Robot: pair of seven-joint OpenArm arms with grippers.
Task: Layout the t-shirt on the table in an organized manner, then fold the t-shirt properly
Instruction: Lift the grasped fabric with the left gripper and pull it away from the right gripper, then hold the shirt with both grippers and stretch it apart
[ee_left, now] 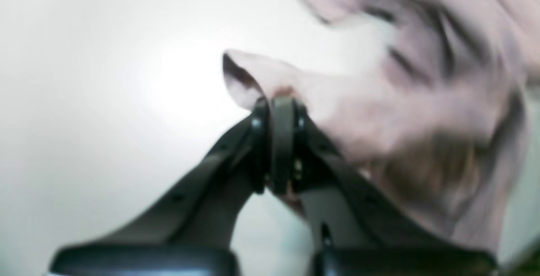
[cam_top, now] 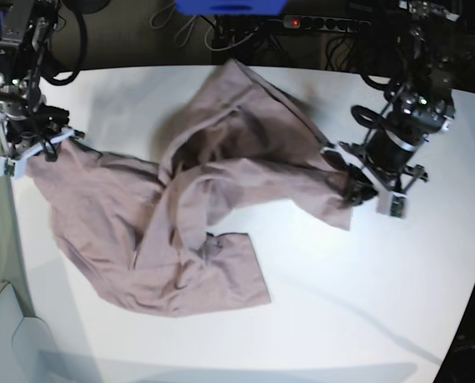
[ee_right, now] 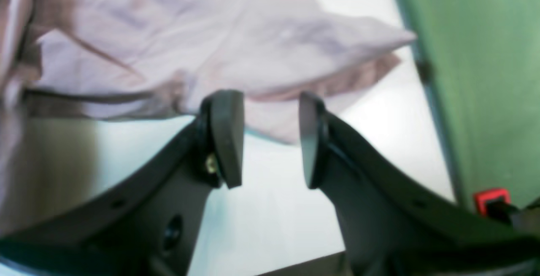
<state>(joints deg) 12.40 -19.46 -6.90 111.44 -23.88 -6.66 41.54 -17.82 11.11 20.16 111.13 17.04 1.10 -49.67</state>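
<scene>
The left gripper (ee_left: 280, 141) has its fingers (ee_left: 282, 132) pressed together on a fold of the t-shirt (ee_left: 405, 111), lifted clear of the worktop (cam_top: 341, 319) near its right edge in the base view. The right gripper (ee_right: 270, 136) hangs by the far left corner, its fingers (ee_right: 228, 136) parted with nothing between them, tips well above the cloth

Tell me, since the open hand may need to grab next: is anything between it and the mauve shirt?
Nothing visible. The open right hand faces the wrinkly dusty mauve cotton t-shirt directly, with only bare smooth white tabletop below its pads. The left hand is already shut on a fold of shirt.
</scene>
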